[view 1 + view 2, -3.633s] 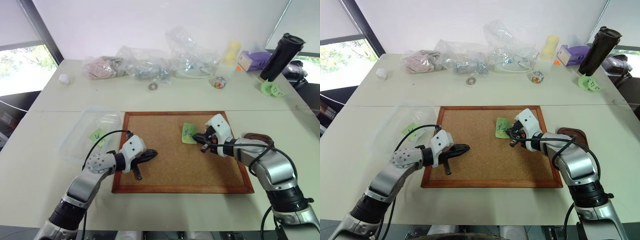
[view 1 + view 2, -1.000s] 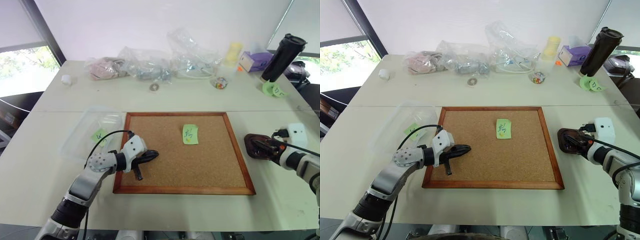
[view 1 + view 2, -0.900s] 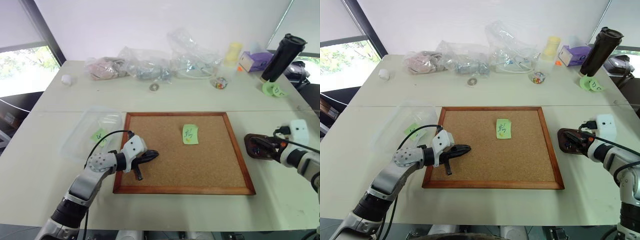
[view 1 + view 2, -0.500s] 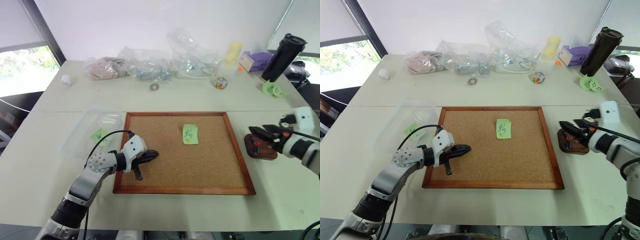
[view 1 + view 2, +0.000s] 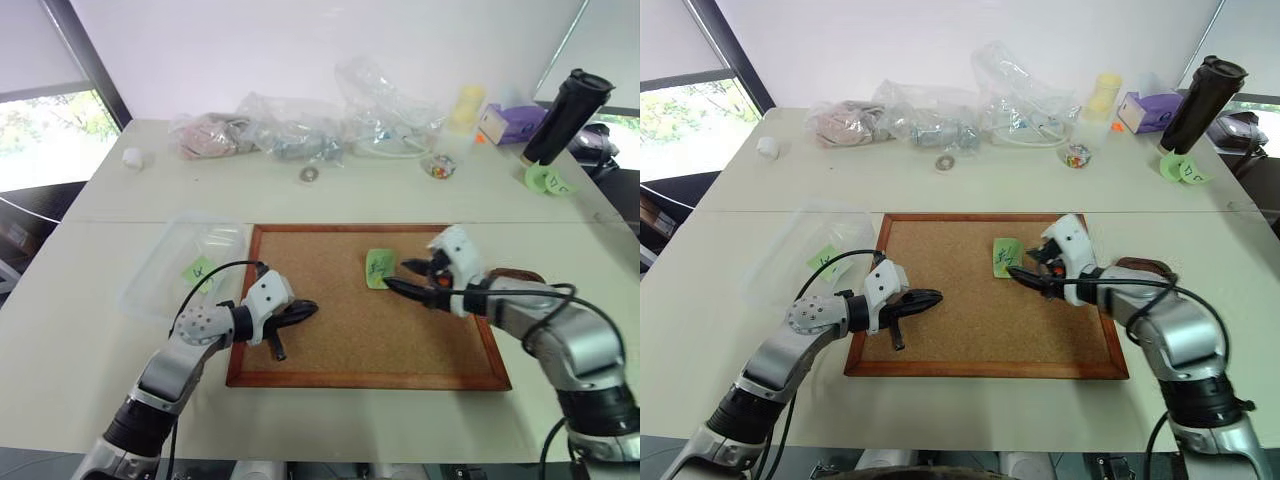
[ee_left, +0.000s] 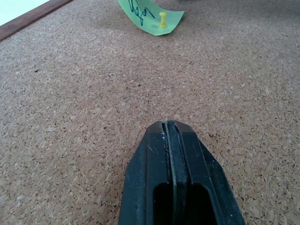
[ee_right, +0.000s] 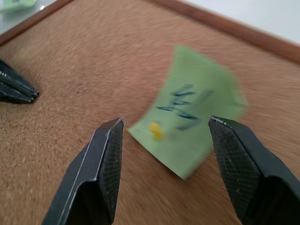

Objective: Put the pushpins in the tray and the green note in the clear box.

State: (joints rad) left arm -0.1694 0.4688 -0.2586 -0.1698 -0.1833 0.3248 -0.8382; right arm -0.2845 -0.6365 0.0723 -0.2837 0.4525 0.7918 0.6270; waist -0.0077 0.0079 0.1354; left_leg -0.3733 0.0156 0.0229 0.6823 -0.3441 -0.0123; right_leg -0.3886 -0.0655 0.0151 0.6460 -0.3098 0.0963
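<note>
While the left hand [image 5: 305, 310] rests low over the cork board [image 5: 330, 330] near its left edge, its two black fingers are pressed fully together and hold nothing. The right hand [image 5: 1025, 272] sits over the upper middle of the board with its fingers spread apart and nothing between them; the fingertips point at the green note [image 5: 1006, 256].

The green note lies on the cork board, upper centre, just beside the right fingertips. Contact between them cannot be determined. In the right wrist view the note [image 7: 197, 124] appears between the two open fingers, carrying dark handwriting. A yellow pushpin [image 7: 155, 131] is stuck through it near one edge, and the note curls up off the cork.

The tray [image 5: 520, 276] stands on the table [image 5: 100, 330] just beside the right edge of the board, largely hidden behind the right arm; its contents cannot be seen.

The clear box [image 5: 180, 268] stands on the table just beside the left edge of the board. A second green note [image 5: 197, 269] lies in it.
</note>
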